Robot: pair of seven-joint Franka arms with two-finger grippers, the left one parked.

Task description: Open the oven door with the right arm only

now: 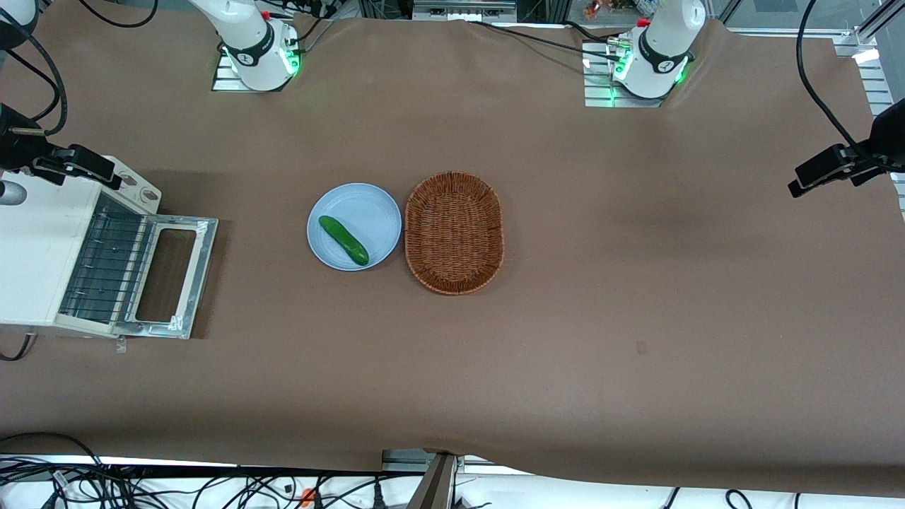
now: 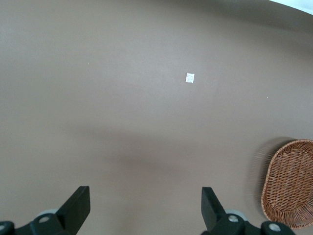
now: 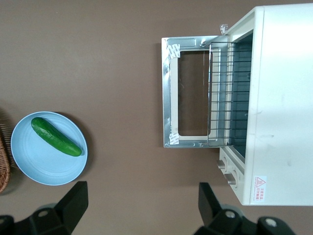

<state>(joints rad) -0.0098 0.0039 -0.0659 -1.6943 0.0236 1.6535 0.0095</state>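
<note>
The white toaster oven (image 1: 35, 247) stands at the working arm's end of the table. Its oven door (image 1: 200, 272) hangs fully open and lies flat on the brown cloth in front of the oven, silver frame and glass window facing up. The wire rack (image 1: 106, 265) pokes partly out over it. In the right wrist view the oven door (image 3: 167, 98) and the rack (image 3: 220, 93) lie well below my gripper (image 3: 142, 188), which is open and holds nothing. In the front view the gripper (image 1: 67, 166) hovers above the oven's end farther from the camera, near the knobs (image 1: 138, 187).
A light blue plate (image 1: 371, 208) with a green cucumber (image 1: 343, 240) sits mid-table, in front of the open door and apart from it. A brown wicker basket (image 1: 454, 232) lies beside the plate, toward the parked arm's end.
</note>
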